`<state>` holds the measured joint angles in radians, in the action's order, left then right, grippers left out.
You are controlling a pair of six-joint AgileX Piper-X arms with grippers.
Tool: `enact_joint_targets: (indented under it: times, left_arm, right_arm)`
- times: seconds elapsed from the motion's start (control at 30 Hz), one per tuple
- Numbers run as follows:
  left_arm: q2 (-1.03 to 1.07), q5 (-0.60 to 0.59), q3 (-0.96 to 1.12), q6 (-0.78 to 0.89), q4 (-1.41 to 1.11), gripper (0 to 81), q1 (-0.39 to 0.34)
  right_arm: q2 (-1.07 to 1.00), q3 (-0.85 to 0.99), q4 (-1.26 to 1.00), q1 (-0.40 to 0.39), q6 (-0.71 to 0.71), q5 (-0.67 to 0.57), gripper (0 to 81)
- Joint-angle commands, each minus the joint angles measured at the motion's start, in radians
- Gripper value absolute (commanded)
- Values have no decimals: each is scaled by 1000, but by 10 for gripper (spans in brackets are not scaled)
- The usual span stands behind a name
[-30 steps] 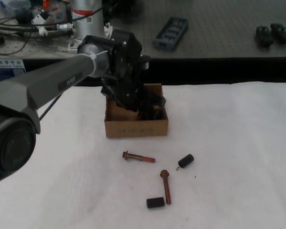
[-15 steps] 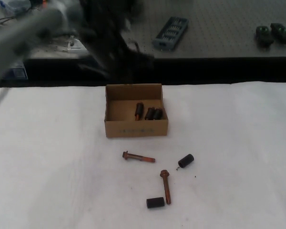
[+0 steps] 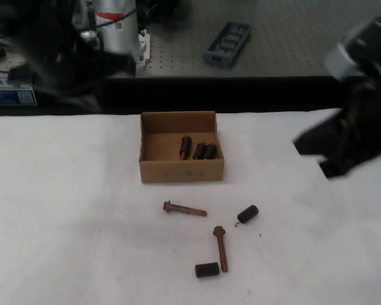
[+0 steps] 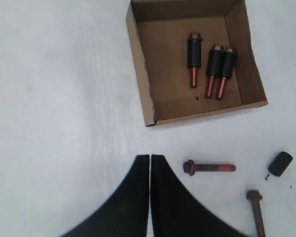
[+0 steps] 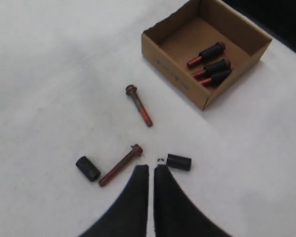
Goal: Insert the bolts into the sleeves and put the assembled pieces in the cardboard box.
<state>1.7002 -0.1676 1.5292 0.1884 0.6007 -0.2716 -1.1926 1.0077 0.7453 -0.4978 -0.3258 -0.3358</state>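
Box (image 3: pixel 181 171) uncovered: left gripper (image 4: pixel 150 163) withdrew, right gripper (image 5: pixel 151 170) arrived, both pinched shut, empty. Three sleeved bolts (image 4: pixel 215 59) inside.

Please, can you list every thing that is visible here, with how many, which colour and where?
cardboard box: 1, brown, open top, on the cloth
assembled pieces: 3, copper bolts in black sleeves, lying inside the box
loose bolts: 2, copper, on the cloth in front of the box
loose sleeves: 2, black, on the cloth near the bolts
cloth: 1, white, covering the bench
rack: 1, blue, on the grey surface behind
left gripper: 1, black, jaws shut, empty
right gripper: 1, black, jaws shut, empty
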Motion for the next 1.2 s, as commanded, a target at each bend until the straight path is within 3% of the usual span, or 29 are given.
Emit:
enact_joint_targets:
  times: [0.0,0.17,0.23,0.53,0.77,1.17]
  left_arm:
    - [-142,-1,-214,44,-155,6,0]
    - [-407,-1,-597,44,-353,6,0]
    - [-492,-1,-693,44,-361,6,0]
    - [-839,-1,-971,36,-362,6,0]
    - [-1024,-1,-1050,-13,-346,6,0]
    - [-1076,7,-1056,-98,-250,6,0]
  right_arm:
    - [-210,179,-10,7,-51,-35,9]
    - [-401,341,-10,-20,-51,-35,255]
    - [-479,404,-10,-43,-54,-33,302]
    - [-812,649,0,-164,-146,50,272]
    - [-1029,822,118,-192,-234,124,272]
    - [-1072,833,232,-213,-296,166,272]
